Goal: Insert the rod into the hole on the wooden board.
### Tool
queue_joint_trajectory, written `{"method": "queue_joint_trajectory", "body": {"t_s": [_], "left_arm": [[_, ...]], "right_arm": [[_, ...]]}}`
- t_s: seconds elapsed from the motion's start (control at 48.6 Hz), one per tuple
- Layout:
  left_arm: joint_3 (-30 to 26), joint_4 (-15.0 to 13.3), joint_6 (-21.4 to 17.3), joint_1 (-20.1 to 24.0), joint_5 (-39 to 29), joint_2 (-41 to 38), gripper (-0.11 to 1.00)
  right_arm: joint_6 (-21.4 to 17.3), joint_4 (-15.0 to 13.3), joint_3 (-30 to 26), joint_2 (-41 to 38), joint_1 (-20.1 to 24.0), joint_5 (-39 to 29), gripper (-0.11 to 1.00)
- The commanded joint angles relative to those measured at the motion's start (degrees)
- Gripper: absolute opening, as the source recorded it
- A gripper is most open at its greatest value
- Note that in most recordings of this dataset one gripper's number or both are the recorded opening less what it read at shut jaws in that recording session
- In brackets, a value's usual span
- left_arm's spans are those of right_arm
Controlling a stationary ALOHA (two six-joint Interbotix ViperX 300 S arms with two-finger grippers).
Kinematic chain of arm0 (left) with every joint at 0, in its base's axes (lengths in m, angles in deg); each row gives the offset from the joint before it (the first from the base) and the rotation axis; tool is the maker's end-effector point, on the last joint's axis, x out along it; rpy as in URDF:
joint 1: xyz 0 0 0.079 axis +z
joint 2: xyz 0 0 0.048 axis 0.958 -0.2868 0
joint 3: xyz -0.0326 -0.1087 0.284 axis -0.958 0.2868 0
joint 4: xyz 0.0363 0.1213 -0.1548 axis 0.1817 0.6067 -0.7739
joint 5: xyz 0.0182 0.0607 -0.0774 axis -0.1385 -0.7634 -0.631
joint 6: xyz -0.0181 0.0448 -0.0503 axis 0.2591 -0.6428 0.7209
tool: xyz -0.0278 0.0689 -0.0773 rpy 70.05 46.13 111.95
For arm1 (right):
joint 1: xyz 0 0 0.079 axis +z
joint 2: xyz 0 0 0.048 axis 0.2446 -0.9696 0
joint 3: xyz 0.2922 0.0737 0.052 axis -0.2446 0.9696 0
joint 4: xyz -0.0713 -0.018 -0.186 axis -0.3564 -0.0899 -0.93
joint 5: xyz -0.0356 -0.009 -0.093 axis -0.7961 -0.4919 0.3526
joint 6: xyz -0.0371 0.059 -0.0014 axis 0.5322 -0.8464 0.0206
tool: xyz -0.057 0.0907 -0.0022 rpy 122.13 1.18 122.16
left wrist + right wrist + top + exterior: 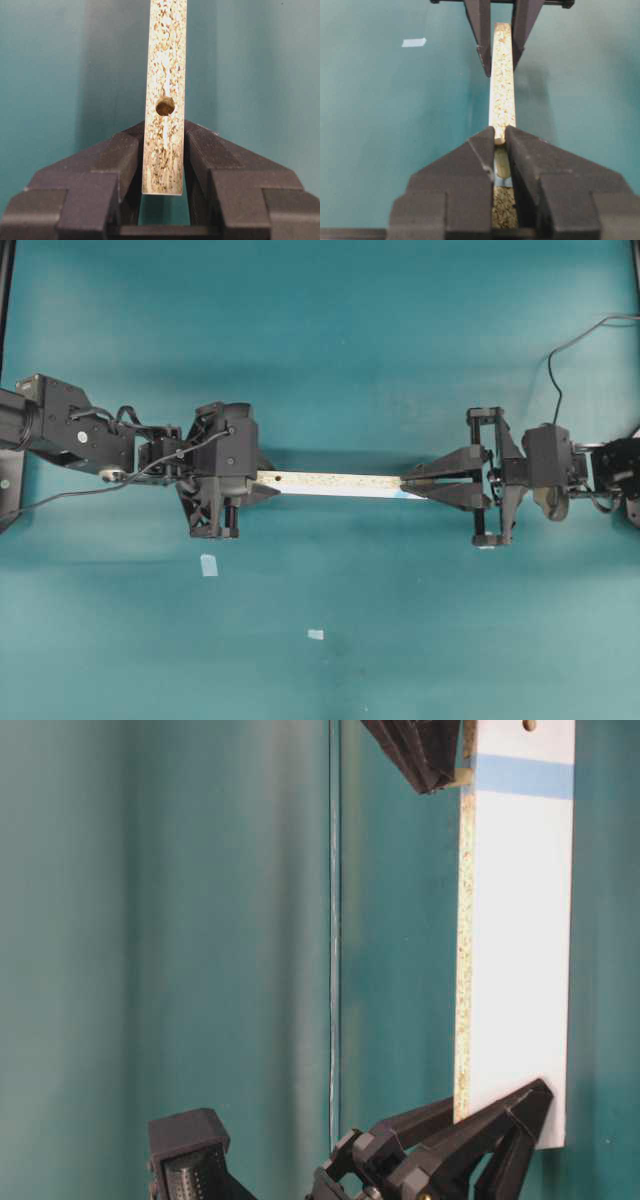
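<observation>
From my right wrist camera, my right claw (pixel 500 142) is at the near end of the wooden board (pixel 502 80), which runs edge-up away from me. A pale rod (pixel 502 167) sits between the fingers. At the far end, my left claw (pixel 501 47) grips the board. A tape square (pixel 414 42) lies far left on the teal tabletop (pixel 395 110).

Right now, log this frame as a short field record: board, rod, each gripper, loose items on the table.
wooden board: standing on the table, held by the left gripper only, on edge
left gripper: shut on one board end, just past a dark hole
right gripper: shut at the blue-marked end, pinching the rod against the board edge
rod seated: cannot tell
tape squares: two, lying on the teal table, apart from the board
</observation>
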Motion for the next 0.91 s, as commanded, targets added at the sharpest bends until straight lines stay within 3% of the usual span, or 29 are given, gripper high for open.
{"method": "queue_joint_trajectory", "body": {"t_s": [0.0, 0.411, 0.555, 0.885], "left_arm": [[-0.53, -0.09, 0.53, -0.09, 0.00, 0.53, 0.32], [-0.35, -0.09, 0.70, -0.09, 0.00, 0.53, 0.32], [-0.35, -0.09, 0.70, -0.09, 0.00, 0.53, 0.32], [-0.35, -0.09, 0.70, -0.09, 0.00, 0.53, 0.32]], "right_arm": [[-0.18, 0.18, 0.09, 1.14, 0.26, -1.14, 0.12], [-0.18, 0.35, 0.44, 1.58, 0.18, -2.64, 0.12], [-0.18, 1.93, 1.67, 3.16, 0.18, -3.08, 0.12], [0.18, 2.64, -0.79, 4.83, 0.53, -11.69, 0.12]]}}
